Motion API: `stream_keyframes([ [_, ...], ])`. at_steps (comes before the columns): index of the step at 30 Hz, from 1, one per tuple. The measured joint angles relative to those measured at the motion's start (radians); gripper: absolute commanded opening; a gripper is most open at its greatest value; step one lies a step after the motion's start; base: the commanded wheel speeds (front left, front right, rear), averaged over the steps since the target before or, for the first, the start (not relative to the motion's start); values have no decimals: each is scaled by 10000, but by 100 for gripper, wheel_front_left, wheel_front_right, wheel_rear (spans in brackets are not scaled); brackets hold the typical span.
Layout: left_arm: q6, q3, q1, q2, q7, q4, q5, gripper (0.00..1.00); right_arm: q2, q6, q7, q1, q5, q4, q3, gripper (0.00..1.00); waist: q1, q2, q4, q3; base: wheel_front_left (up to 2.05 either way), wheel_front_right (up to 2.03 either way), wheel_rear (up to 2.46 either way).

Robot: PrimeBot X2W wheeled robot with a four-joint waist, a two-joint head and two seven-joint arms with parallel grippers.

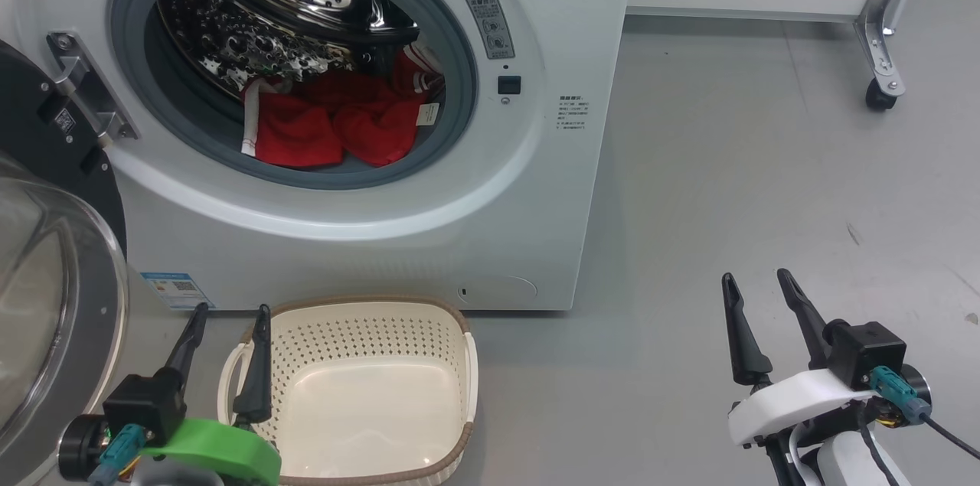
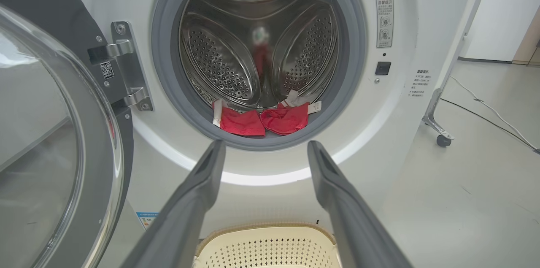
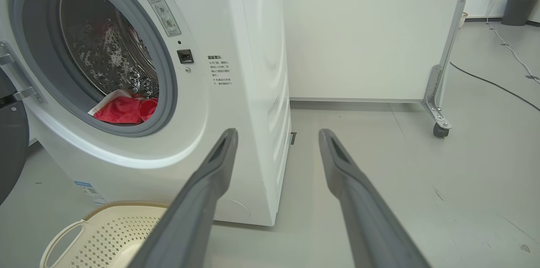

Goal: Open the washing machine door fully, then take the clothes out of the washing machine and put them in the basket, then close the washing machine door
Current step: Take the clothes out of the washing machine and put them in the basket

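Nearest, left gripper [image 1: 232, 308] and right gripper [image 1: 755, 275] hang spread, empty; the basket [image 1: 367, 303] sits at six o'clock before the washing machine [image 1: 536, 203] to catch the clothes [image 1: 329, 126] inside, washing machine door [image 1: 38, 126] open at nine.

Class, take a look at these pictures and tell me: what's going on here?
A two-armed robot faces the washing machine, whose door stands swung open on the left. The red clothes lie in the drum, not yet taken out, and the basket on the floor in front is empty. The left gripper, beside the basket, and the right gripper, off to the right, are both open and hold nothing.
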Motion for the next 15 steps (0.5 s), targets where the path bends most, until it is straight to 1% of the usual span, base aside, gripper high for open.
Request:
stream_keyframes([
  [7,0,-23,0,-19,0,-13,54,100,59,0,0,0,29,40,-40,100,0,0,-23,39,31,-31,0],
  [15,0,-40,0,-19,0,-31,157,100,86,2,0,0,29,58,-31,100,0,0,-65,58,4,-4,0],
])
